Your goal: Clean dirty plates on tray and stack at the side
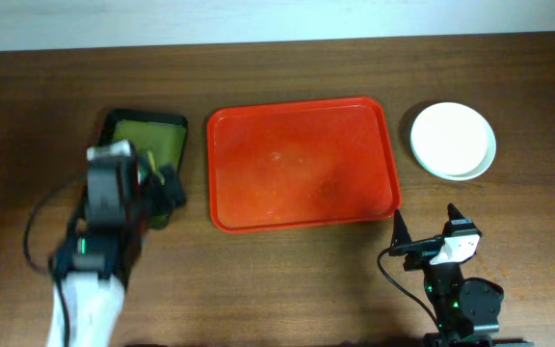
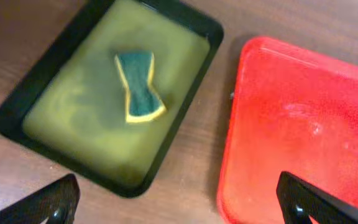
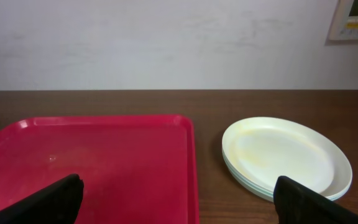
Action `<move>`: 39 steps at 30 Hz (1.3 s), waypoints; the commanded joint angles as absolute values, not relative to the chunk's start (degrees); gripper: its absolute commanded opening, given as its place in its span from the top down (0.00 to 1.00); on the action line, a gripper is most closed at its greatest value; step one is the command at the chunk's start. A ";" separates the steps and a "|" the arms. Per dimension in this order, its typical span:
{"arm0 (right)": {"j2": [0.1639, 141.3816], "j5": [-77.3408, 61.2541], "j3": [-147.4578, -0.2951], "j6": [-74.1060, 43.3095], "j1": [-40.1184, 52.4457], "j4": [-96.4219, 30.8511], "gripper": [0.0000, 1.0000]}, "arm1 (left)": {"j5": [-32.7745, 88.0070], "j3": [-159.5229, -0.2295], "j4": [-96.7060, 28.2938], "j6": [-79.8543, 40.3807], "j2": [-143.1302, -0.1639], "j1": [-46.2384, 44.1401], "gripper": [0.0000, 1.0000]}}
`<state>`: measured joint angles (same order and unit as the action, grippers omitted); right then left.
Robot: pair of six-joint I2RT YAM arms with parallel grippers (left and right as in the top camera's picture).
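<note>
The red tray [image 1: 302,164] lies in the middle of the table with no plates on it; it also shows in the left wrist view [image 2: 303,118] and the right wrist view [image 3: 92,162]. The plates [image 1: 453,140] sit in one stack on the table to the right of the tray, a cream one on top with pale blue-green rims under it [image 3: 284,155]. My left gripper [image 2: 179,208] is open and empty, over the right side of the dark tray. My right gripper [image 3: 179,199] is open and empty, near the front right corner of the red tray [image 1: 424,236].
A small dark tray with a green lining [image 1: 152,145] stands left of the red tray. A green and yellow sponge [image 2: 138,87] lies in it. A black cable [image 1: 41,217] loops beside my left arm. A wall rises behind the table's far edge.
</note>
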<state>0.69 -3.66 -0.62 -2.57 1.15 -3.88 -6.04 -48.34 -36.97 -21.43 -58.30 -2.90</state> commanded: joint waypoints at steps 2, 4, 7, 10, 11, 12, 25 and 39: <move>0.21 -2.94 -0.32 -2.39 1.50 -4.29 0.02 | -7.81 -32.25 -34.68 -19.62 -39.62 -2.96 0.01; 0.21 -2.94 -0.32 -2.39 1.50 -4.29 0.02 | -9.37 -27.24 -34.52 -19.59 -31.66 -2.94 0.01; 0.21 -2.94 -0.32 -2.39 1.50 -4.29 0.02 | -9.45 -23.29 -34.39 -19.62 -21.91 -2.96 0.00; 0.21 -2.94 -0.32 -2.39 1.50 -4.29 0.02 | -7.29 -18.79 -29.23 -19.62 -12.62 -2.96 0.01; 0.21 -2.94 -0.32 -2.39 1.50 -4.29 0.02 | -6.96 -17.15 -26.59 -19.62 -10.83 -2.96 0.01; 0.21 -2.94 -0.32 -2.39 1.50 -4.29 0.02 | -6.66 -15.86 -24.51 -19.59 -9.54 -2.96 0.01; 0.21 -2.94 -0.32 -2.39 1.50 -4.29 0.02 | -2.39 -0.47 -0.69 -4.54 -0.23 -2.94 0.01; 0.21 -2.94 -0.32 -2.39 1.50 -4.29 0.02 | -2.83 -0.49 -4.80 -0.14 -0.25 -0.45 0.01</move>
